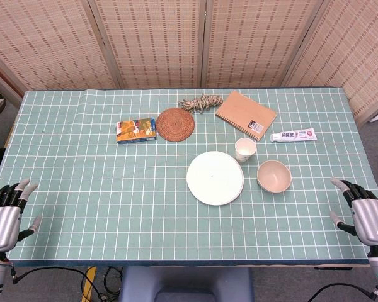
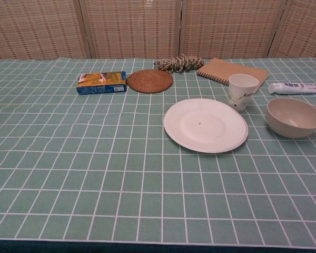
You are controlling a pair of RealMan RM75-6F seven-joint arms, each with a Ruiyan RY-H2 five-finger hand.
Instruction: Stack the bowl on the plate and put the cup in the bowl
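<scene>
A white plate [image 1: 215, 178] [image 2: 206, 125] lies flat right of the table's centre. To its right a beige bowl [image 1: 274, 175] [image 2: 294, 117] stands upright and empty. A white paper cup [image 1: 245, 150] [image 2: 242, 91] stands upright just behind the plate's right edge. My left hand [image 1: 7, 214] hovers above the near left corner, fingers apart, holding nothing. At the near right corner my right hand [image 1: 365, 214] is likewise spread and empty. Both hands are far from the dishes and only the head view shows them.
Along the back lie a blue snack box [image 1: 137, 131] [image 2: 101, 83], a round woven coaster [image 1: 175, 124] [image 2: 150, 80], a coil of rope [image 1: 200, 102] [image 2: 179, 63], a brown spiral notebook [image 1: 246, 114] [image 2: 233, 70] and a toothpaste tube [image 1: 293, 135] [image 2: 297, 87]. A green checked cloth [image 1: 101, 182] covers the table.
</scene>
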